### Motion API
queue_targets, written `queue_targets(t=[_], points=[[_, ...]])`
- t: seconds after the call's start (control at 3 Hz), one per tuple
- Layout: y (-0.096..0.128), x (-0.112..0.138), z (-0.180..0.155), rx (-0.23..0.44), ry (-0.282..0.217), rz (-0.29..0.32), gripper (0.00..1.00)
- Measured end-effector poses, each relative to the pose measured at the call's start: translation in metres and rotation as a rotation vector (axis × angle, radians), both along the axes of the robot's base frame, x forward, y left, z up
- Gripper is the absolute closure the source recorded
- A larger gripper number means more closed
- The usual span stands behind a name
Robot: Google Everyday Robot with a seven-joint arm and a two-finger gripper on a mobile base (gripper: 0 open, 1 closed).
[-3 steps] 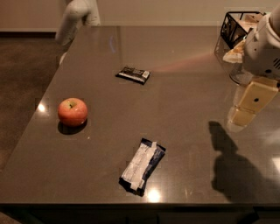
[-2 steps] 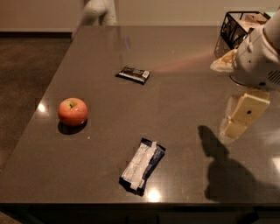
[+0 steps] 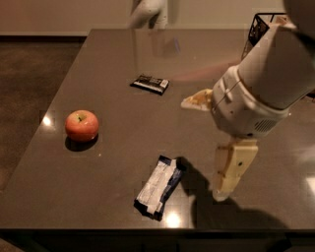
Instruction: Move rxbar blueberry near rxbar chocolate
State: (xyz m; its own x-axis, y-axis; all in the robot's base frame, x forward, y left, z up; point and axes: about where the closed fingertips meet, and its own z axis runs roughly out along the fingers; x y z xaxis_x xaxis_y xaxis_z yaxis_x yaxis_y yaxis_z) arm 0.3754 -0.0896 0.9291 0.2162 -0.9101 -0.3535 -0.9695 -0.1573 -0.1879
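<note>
The rxbar blueberry (image 3: 158, 186), navy with a whitish panel, lies near the table's front edge. The rxbar chocolate (image 3: 150, 84), slim and black with a white patch, lies flat further back near the middle. My gripper (image 3: 203, 150) hangs over the table just right of the blueberry bar, above it and not touching it. Its cream fingers (image 3: 231, 170) are spread apart and hold nothing. The big white arm casing fills the right side of the camera view.
A red apple (image 3: 81, 125) sits on the dark table (image 3: 113, 59) at the left. A black wire basket (image 3: 257, 30) stands at the back right. A white shape (image 3: 147, 12) stands beyond the far edge. Floor lies to the left.
My arm and gripper have moved left and forward, from the right edge of the table to just right of the blueberry bar. The bars and apple have not moved.
</note>
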Motion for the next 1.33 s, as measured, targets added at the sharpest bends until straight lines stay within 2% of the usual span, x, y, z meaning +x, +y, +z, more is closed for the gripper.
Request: queue_targets(t=[0.33, 0.67, 1.0, 1.33], points=[[0.037, -0.012, -0.024, -0.049, 0.024, 0.185, 0.0], [0.066, -0.017, -0.054, -0.132, 0.048, 0.358, 0.0], [0.074, -0.018, -0.073, -0.178, 0.064, 0.437, 0.0], [0.072, -0.021, -0.091, -0.208, 0.098, 0.488, 0.0]])
